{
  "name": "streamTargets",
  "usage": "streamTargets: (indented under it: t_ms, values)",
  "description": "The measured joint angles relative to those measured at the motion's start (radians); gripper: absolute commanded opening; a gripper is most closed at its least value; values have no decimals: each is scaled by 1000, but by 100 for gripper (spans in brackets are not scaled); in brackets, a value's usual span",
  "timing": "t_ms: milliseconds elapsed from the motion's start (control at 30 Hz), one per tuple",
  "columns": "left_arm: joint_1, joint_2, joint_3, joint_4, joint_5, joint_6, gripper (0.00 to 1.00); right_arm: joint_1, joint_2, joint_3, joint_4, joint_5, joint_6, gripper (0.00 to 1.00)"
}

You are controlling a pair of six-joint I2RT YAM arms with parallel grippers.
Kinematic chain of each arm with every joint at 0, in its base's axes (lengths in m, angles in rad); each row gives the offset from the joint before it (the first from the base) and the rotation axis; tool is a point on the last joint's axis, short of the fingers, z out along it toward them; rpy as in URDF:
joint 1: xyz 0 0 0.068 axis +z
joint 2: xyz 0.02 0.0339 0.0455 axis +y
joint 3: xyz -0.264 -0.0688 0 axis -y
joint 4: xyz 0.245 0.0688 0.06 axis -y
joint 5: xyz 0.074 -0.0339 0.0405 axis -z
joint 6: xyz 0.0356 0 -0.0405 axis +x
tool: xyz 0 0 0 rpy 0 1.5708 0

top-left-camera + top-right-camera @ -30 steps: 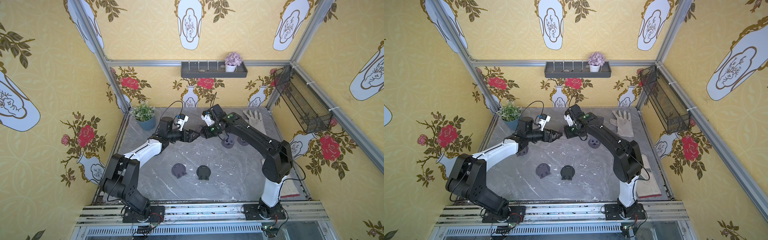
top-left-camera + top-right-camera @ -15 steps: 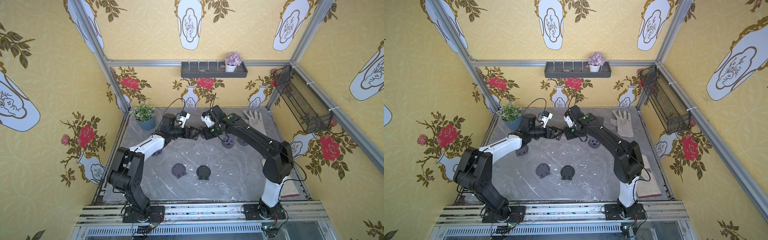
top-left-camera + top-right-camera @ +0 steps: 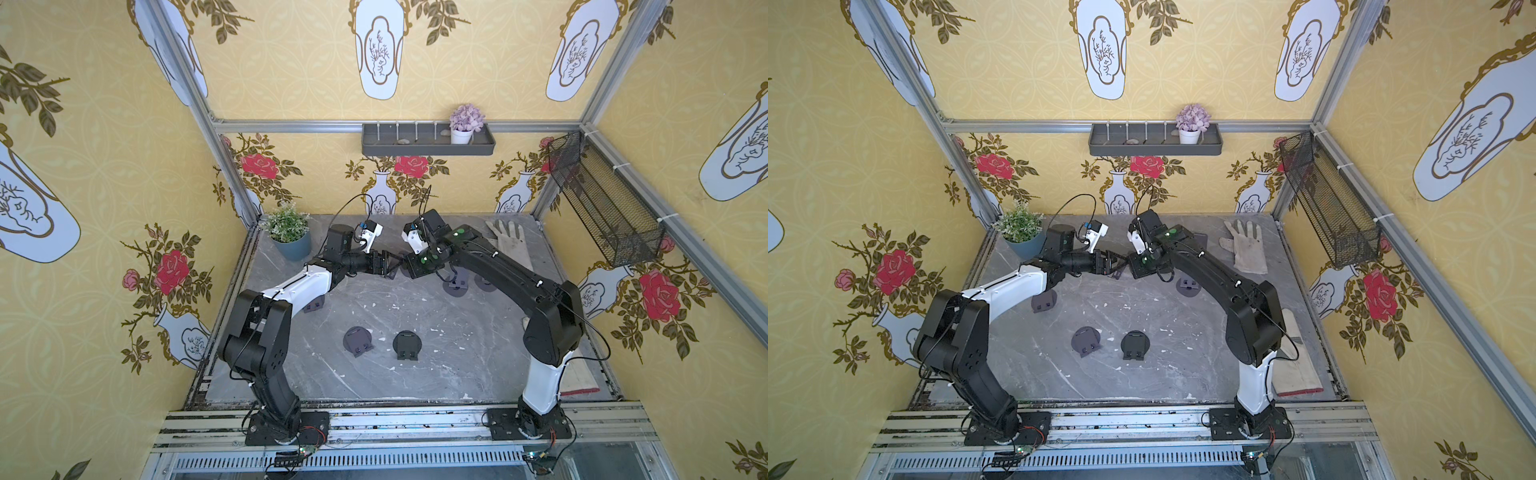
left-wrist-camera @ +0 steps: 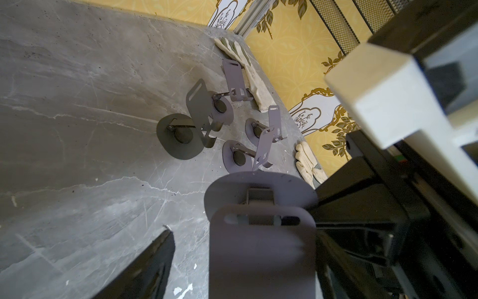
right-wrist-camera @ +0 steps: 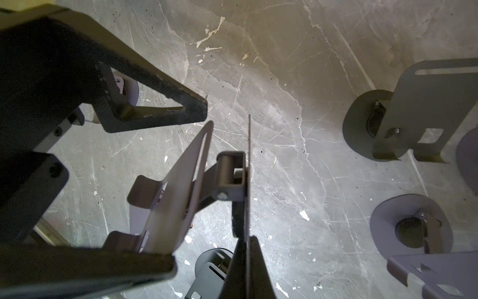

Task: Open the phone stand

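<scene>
A dark grey phone stand [image 3: 395, 267] [image 3: 1120, 270] is held above the table's far middle, between the two grippers. My right gripper [image 5: 248, 239] [image 3: 406, 264] is shut on its round base plate [image 5: 248, 155], which that wrist view shows edge-on. The stand's slotted rest plate [image 4: 261, 246] [image 5: 186, 181] is swung a little off the base on its hinge arm [image 5: 230, 178]. My left gripper [image 4: 244, 233] [image 3: 1113, 266] is open around this rest plate. One left finger [image 4: 155, 259] stands clear of the plate; the other is close beside its far edge.
Several other phone stands are on the marble table: folded ones [image 3: 357, 340] [image 3: 407, 344] [image 3: 313, 305] and opened ones [image 4: 181, 134] [image 4: 240, 158] [image 3: 457, 284]. A glove [image 3: 513, 243] lies back right. A potted plant [image 3: 291, 237] stands back left, and a wire basket [image 3: 602, 203] hangs on the right wall.
My left gripper has moved right to the stand, and its fingers now straddle the rest plate, a little narrower than before. The right gripper has stayed in place, shut on the base.
</scene>
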Motion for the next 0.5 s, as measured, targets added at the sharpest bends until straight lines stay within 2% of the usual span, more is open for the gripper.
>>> streamTargets:
  t_ms: [300,500]
  values:
    - [-4,6,12,-18,-1,10,81,0,20,24,-1,-2,-11,0]
    - [-10,13,20,-33,-4,16,74,0,28,28,-2,-3,-11,0]
